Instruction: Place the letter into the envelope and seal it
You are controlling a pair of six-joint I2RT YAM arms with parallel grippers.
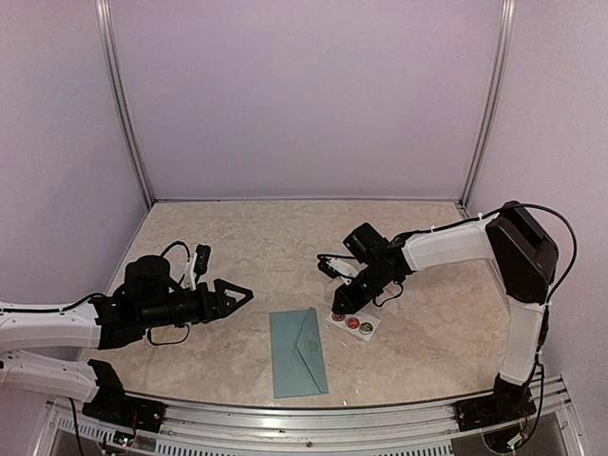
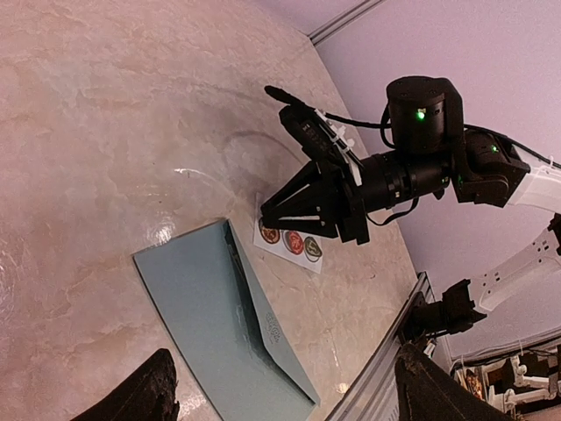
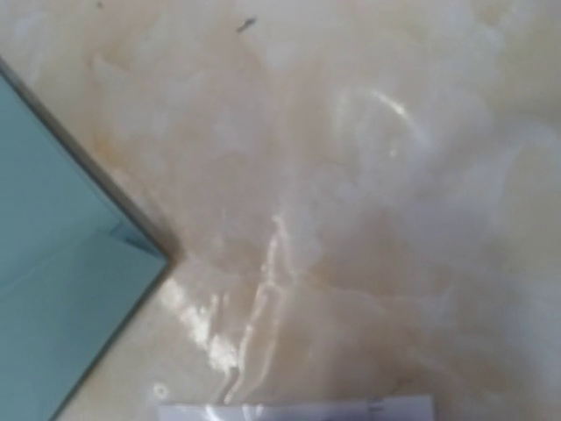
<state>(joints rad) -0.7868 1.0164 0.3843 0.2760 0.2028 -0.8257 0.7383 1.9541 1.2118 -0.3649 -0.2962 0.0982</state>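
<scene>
Three round stickers on a white strip (image 1: 352, 323) lie just beside the teal envelope (image 1: 298, 351), flat on the surface (image 1: 237, 237). The left pincer (image 1: 237, 302) gapes empty; the right pincer (image 1: 336, 306) hangs over the strip, opening impossible to tell. Envelope print unreadable.

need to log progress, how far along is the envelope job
No letter is in view and the teal envelope lies flap folded down, so insertion looks done. In hand: the right claw is at the sticker strip. Still to do: no sticker seals the flap yet.
</scene>
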